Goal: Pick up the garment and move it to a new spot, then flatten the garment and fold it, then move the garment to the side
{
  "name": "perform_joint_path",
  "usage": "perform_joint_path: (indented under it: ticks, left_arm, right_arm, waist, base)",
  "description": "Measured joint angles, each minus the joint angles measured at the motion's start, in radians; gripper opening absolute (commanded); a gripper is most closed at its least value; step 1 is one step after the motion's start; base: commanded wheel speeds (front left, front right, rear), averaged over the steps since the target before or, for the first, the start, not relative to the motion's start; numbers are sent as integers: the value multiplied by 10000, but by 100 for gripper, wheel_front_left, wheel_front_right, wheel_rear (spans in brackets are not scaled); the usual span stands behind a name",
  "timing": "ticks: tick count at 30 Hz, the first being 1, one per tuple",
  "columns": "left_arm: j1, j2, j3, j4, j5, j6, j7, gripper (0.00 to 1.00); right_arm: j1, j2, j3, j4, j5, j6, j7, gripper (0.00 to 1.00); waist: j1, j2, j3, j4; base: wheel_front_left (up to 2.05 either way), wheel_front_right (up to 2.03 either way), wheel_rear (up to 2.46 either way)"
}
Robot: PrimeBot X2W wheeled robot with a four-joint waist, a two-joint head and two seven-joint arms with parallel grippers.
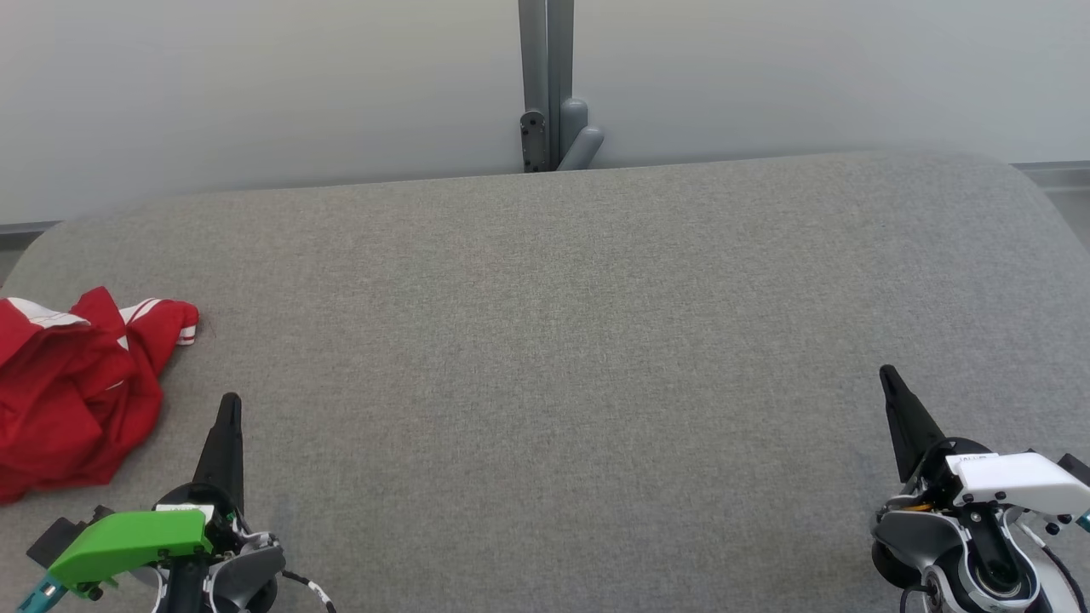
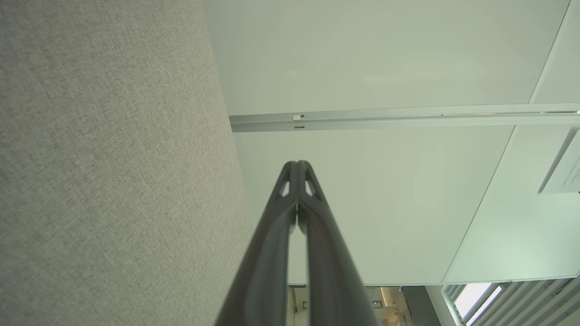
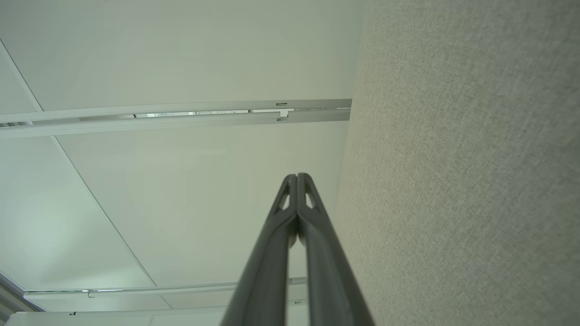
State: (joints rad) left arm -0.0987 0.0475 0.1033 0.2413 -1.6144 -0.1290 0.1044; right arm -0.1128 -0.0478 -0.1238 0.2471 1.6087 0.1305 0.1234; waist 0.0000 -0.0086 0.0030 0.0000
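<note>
The garment point(image 1: 72, 387) is lying just left of the left gripper point(image 1: 230, 404), well apart from the right gripper point(image 1: 890, 376). Both grippers are sitting closed, empty.

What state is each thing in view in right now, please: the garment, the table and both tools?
garment: crumpled in a heap at the table's left edge, not held.
left tool: shut, empty, clear of the garment.
right tool: shut, empty.
table: grey cloth cover lying smooth.
</note>
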Motion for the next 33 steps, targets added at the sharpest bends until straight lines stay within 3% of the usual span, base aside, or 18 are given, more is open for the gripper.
perform_joint_path:
  ticks: [33]
  left_arm:
    - [-1, 0, 2, 0, 0, 0, 0, 0]
  right_arm:
    - [0, 0, 0, 0, 0, 0, 0, 0]
  waist:
    - [0, 0, 0, 0]
  base:
    - [0, 0, 0]
